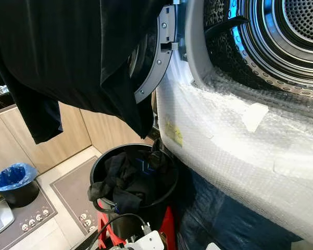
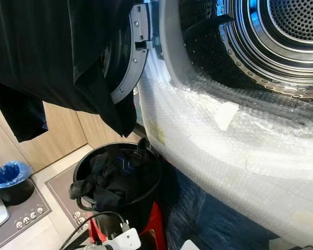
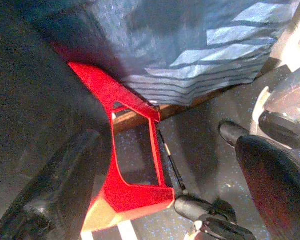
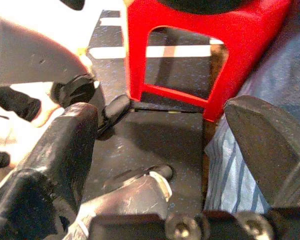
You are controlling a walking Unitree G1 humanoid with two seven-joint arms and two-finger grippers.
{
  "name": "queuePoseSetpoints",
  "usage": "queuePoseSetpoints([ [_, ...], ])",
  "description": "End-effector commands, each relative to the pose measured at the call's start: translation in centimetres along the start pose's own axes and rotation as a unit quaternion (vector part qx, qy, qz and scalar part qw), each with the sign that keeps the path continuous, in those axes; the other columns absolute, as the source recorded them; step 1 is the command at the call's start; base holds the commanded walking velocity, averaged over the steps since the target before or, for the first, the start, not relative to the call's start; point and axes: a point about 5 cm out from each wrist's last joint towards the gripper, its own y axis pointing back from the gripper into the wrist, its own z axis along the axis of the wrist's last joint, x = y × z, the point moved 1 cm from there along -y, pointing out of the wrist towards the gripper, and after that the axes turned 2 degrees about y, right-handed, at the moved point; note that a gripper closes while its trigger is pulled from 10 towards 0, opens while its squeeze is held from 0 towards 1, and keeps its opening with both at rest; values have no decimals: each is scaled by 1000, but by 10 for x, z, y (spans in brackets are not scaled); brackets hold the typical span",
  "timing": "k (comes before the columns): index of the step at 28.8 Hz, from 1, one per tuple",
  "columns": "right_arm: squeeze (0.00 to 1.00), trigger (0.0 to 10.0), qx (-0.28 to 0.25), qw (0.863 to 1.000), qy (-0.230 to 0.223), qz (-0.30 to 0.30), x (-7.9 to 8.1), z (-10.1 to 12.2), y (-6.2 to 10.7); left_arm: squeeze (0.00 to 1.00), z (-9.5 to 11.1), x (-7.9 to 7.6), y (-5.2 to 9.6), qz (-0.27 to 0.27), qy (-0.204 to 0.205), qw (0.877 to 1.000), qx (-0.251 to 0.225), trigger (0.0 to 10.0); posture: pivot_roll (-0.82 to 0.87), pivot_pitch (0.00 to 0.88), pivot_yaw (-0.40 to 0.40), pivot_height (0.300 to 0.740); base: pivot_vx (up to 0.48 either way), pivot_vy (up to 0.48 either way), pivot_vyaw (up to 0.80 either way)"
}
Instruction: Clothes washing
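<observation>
Black clothes (image 1: 126, 179) fill a black bucket (image 1: 101, 159) on the red stool (image 4: 189, 45); both arms hang low, left tool (image 3: 164, 185) and right tool (image 4: 174, 150) open, empty

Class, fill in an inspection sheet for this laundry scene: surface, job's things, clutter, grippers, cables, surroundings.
Surface: dark speckled floor under a red stool.
Job's things: washer drum open, door swung aside; black garment hanging before the door; black bucket of dark clothes on the stool.
Clutter: bubble wrap over the washer front; blue cloth below it.
Grippers: left gripper and right gripper both open, hanging low near the stool.
Cables: black cable beside the bucket.
Surroundings: wooden cabinets; small bin with blue liner.
</observation>
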Motion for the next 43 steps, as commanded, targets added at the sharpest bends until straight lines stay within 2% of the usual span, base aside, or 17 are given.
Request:
queuePoseSetpoints([
  [1, 0, 10000, -10, 999, 18, 24, 1, 6, 0, 0, 6, 5, 0, -9, -2, 1000, -11, 10000, -69, 0, 36, 740, 0, 0, 0],
  [3, 0, 10000, -8, 999, 20, 43, 2, 6, 2, 0, 10, 7, 1, -20, 2, 1000, -21, 10000, -69, 0, 35, 740, 0, 0, 0],
  [4, 0, 10000, -4, 998, 26, 57, 2, 5, 3, 0, 15, 8, 1, -32, -10, 999, -34, 10000, -68, 0, 34, 740, 0, 0, 0],
  [11, 0, 10000, 1, 996, 33, 78, 0, 6, 7, 0, 33, 7, 0, -70, -37, 994, -73, 10000, -58, 0, 32, 740, 0, 0, 0],
  [19, 0, 10000, -3, 994, 42, 97, -10, 16, 14, 0, 77, 8, 0, -119, -99, 979, -137, 10000, -43, 0, 36, 740, 0, 0, 0],
  [25, 0, 10000, -1, 994, 42, 100, -12, 17, 15, 0, 92, 11, 2, -121, -114, 973, -158, 10000, -40, 0, 37, 740, 0, 0, 0],
  [30, 0, 10000, -1, 994, 41, 101, -12, 18, 15, 0, 92, 10, 3, -122, -113, 973, -158, 10000, -40, 0, 37, 740, 0, 0, 0],
  [32, 0, 10000, 2, 996, 42, 77, -20, 22, 15, 0, 131, 16, 6, -101, -124, 967, -196, 10000, -41, 0, 65, 740, 0, 0, 0],
  [34, 0, 10000, -6, 998, 41, 46, -26, 30, 12, 0, 158, 22, 14, -71, -133, 963, -224, 10000, -36, 0, 68, 740, 0, 0, 0],
  [35, 0, 10000, -9, 999, 41, 32, -28, 32, 11, 0, 163, 24, 16, -62, -125, 962, -232, 10000, -36, 0, 68, 740, 0, 0, 0],
  [38, 0, 10000, -20, 999, 34, 22, -29, 37, 8, 0, 174, 26, 23, -37, -113, 960, -255, 10000, -25, 0, 66, 740, 0, 0, 0],
  [43, 0, 10000, -23, 999, 40, 24, -28, 40, 7, 0, 173, 24, 22, -25, -105, 962, -250, 10000, -19, 0, 60, 740, 0, 0, 0],
])
